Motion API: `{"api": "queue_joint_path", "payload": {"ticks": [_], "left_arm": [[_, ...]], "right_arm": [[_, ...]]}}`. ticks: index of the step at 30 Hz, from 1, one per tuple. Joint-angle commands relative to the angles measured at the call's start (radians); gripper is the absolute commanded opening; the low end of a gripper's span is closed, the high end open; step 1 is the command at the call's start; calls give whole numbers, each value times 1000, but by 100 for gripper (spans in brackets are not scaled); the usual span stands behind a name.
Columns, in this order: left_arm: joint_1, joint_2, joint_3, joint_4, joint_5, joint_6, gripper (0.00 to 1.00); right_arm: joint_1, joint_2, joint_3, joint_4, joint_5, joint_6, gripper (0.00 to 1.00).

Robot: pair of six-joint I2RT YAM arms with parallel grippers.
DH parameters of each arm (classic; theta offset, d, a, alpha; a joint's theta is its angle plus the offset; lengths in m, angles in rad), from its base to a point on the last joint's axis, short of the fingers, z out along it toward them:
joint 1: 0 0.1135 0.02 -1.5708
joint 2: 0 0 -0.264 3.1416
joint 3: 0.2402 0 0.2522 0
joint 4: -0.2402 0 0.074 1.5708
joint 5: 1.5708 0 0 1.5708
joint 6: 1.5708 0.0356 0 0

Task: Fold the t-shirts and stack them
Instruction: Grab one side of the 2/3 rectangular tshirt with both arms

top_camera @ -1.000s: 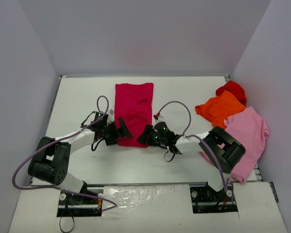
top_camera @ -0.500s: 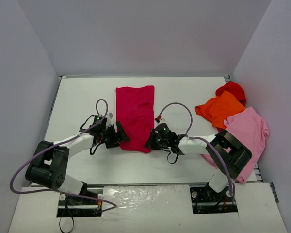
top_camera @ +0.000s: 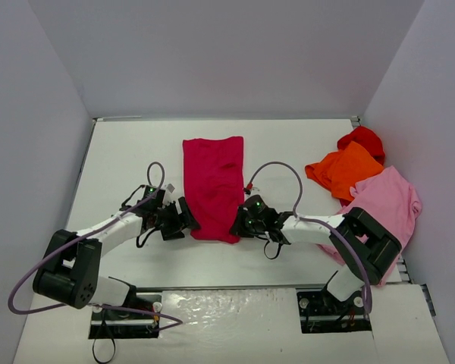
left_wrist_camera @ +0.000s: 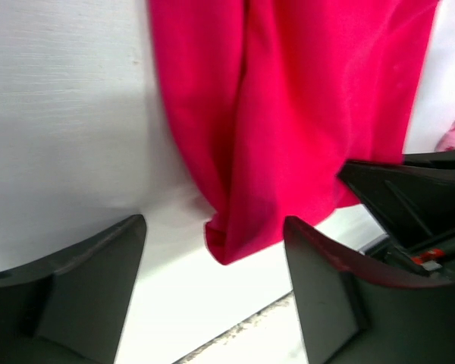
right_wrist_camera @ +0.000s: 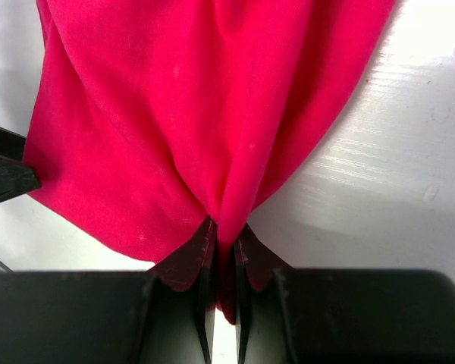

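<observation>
Both grippers have come back toward the bases over the last sec, and the crimson tee [top_camera: 212, 186] has slid nearer w/ them, its near hem lower down the table [top_camera: 121, 152] than before. R gripper [right_wrist_camera: 221, 241] is clamped tight on that hem at the near-R corner, and the R wrist cam shows cloth bunched into a pleat between the tips. L gripper [left_wrist_camera: 214, 227] sits at the near-L corner but spread wide w/ nothing pinched. The tee's corner lies on the table between its fingers, touching neither in the L wrist cam. From there the crimson tee runs away from the arms as a long narrow strip, mid-table, mostly flat w/ a few lengthwise creases, far hem square. Over on the R side, the pink tee [top_camera: 387, 205] lies loose along the table's R edge, right by the R arm's elbow. Orange tee [top_camera: 345, 171] is just beyond it, overlapping pink's far edge. Red tee [top_camera: 362, 139] is farthest, a crumpled heap near the far-R corner, touching orange.
</observation>
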Motion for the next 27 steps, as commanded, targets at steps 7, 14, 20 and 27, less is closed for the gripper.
{"api": "queue_joint_path", "payload": {"ticks": [7, 14, 20, 27], "left_arm": [[-2, 38, -49, 83, -28, -41, 74], [-2, 89, -42, 128, 2, -62, 55], [-2, 44, -36, 105, 9, -65, 0], [-2, -79, -9, -36, 2, -61, 0]], "right_arm": [[34, 23, 23, -2, 21, -5, 6], [40, 41, 21, 2, 26, -2, 6], [41, 51, 24, -3, 30, -6, 4], [67, -11, 22, -64, 44, -4, 0]]}}
